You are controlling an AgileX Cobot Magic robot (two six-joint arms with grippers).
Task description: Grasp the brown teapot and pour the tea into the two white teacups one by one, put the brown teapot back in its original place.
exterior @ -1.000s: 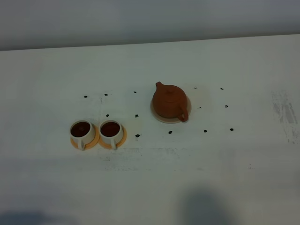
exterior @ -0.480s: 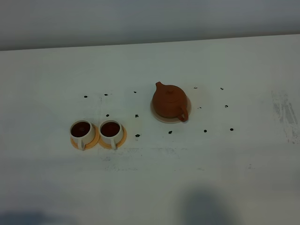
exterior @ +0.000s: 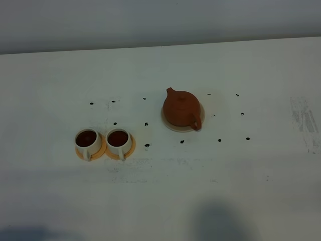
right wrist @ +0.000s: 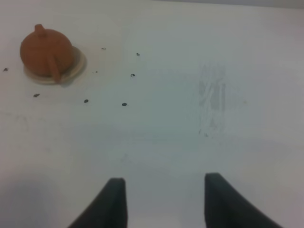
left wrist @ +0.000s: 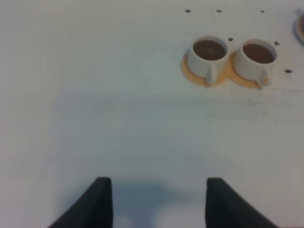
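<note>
Exterior high view: the brown teapot [exterior: 181, 108] sits upright on its round beige coaster [exterior: 168, 123], near the middle of the white tabletop [exterior: 261, 191]; neither arm shows here.
Cups: the two white teacups [exterior: 103, 140] stand side by side on orange saucers [exterior: 104, 150], well left of the teapot, both dark with tea.
Step in hand: judging by the filled cups and the teapot on its coaster, the pouring and the return look done; the task appears to be at its end.
Next move: probably nothing beyond keeping both arms clear of the crockery.
Right claw [right wrist: 164, 202]: released, its two dark fingers spread over bare tabletop, nothing between them; the teapot [right wrist: 46, 53] lies well apart, far ahead and off to one side.
Left claw [left wrist: 156, 202]: likewise released and empty; the cups [left wrist: 232, 57] lie well ahead of it, off to one side.
Tabletop marks: small dark specks [exterior: 147, 145] are scattered around teapot and cups.
</note>
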